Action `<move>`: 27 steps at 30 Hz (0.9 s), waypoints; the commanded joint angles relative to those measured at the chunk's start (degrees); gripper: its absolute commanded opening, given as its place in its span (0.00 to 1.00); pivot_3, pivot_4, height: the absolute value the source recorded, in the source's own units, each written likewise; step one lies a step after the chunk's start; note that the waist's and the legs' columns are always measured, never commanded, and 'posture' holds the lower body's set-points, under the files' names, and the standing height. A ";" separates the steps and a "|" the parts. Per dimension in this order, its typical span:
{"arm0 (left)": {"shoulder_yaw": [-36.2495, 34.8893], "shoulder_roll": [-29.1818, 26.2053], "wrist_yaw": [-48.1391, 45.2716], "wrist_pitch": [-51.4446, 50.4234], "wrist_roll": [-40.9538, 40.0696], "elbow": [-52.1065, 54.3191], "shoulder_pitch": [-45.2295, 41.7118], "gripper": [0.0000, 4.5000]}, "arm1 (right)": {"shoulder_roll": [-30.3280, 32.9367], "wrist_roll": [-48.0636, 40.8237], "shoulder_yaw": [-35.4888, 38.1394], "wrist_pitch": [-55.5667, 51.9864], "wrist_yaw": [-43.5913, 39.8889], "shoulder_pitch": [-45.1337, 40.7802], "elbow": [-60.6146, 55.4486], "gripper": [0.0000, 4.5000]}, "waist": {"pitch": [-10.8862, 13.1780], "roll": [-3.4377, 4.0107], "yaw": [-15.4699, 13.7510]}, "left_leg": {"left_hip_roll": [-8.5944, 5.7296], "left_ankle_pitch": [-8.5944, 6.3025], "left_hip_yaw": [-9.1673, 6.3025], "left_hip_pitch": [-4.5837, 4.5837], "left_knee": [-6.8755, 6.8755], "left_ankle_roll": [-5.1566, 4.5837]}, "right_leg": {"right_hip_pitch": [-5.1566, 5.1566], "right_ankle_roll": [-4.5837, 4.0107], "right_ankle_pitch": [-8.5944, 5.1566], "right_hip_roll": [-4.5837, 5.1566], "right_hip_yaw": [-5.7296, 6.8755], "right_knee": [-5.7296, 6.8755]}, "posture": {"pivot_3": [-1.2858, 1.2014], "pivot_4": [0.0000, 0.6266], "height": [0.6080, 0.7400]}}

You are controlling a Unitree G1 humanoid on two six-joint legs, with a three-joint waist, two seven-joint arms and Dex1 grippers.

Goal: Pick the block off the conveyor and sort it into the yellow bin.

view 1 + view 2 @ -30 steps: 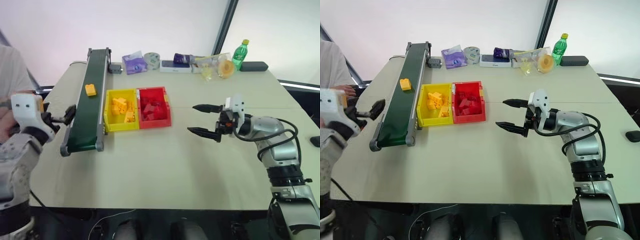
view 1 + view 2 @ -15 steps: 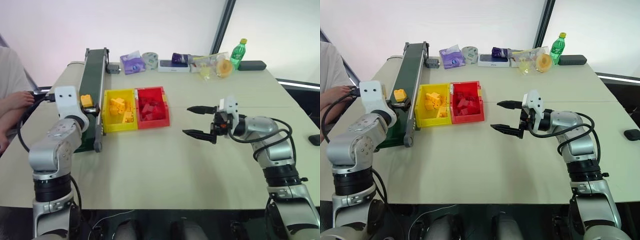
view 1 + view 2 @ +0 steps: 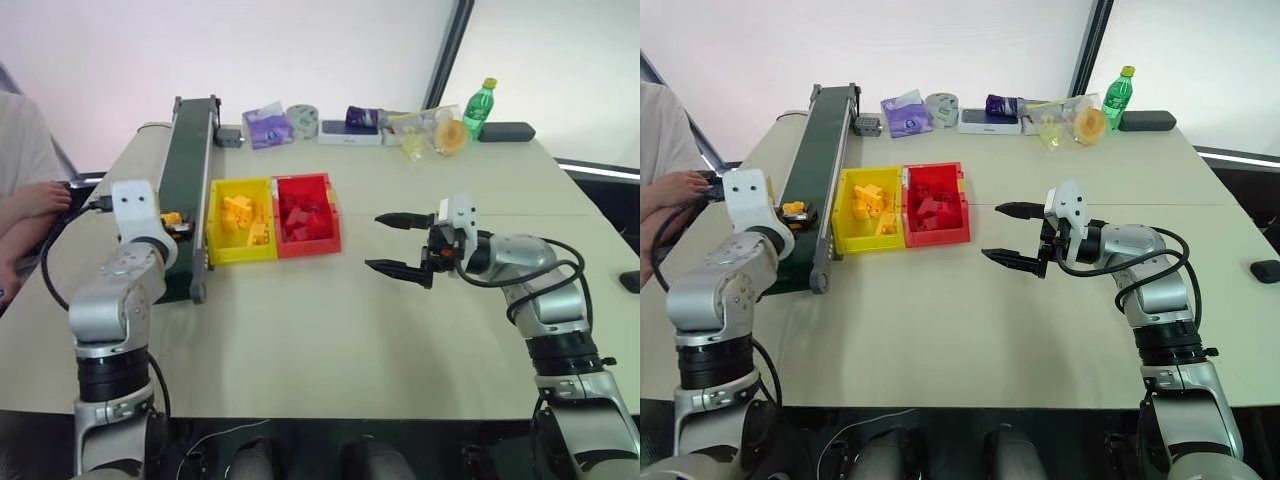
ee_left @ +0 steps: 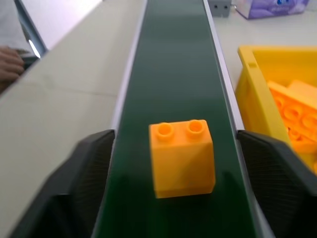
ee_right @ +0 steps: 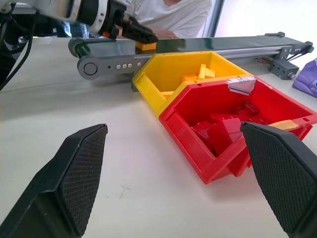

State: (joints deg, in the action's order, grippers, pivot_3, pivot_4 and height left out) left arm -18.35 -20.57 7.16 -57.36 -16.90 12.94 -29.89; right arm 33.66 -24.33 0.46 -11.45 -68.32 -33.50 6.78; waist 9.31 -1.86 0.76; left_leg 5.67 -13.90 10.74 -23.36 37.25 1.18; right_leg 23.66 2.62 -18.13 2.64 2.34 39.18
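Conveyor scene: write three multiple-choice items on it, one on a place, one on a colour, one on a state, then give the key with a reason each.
1. Where is the block?
A. on the conveyor belt
B. inside the yellow bin
C. on the bare table

2. What colour is the bin joined to the yellow bin?
A. blue
B. red
C. green

3. How does the left gripper stand at the block?
A. shut tight on it
B. fingers on either side, gaps showing
C. far off above the table's middle

Key: 1 A, the left wrist view shows the block standing on the green belt. 2 B, the red bin sits against the yellow one. 3 B, the wrist view shows belt between each finger and the block.
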 commanded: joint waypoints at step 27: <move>9.62 6.27 -12.34 25.44 4.25 -25.91 -16.33 0.52 | 0.49 -0.46 1.97 1.18 1.72 -0.12 -2.96 1.00 | 0.00 0.00 0.03 | -0.08 0.00 0.05 0.00 0.02 0.00 | 0.02 0.01 0.00 -0.09 0.02 0.00 | 0.52 0.24 1.00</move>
State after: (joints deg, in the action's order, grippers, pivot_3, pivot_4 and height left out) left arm -7.81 -14.23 -4.20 -33.93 -12.01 -13.08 -44.83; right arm 33.47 -23.85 0.66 -10.76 -67.00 -33.55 6.58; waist 9.31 -1.86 0.79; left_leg 5.59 -13.90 10.79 -23.36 37.26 1.19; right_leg 23.68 2.63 -18.13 2.54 2.36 39.18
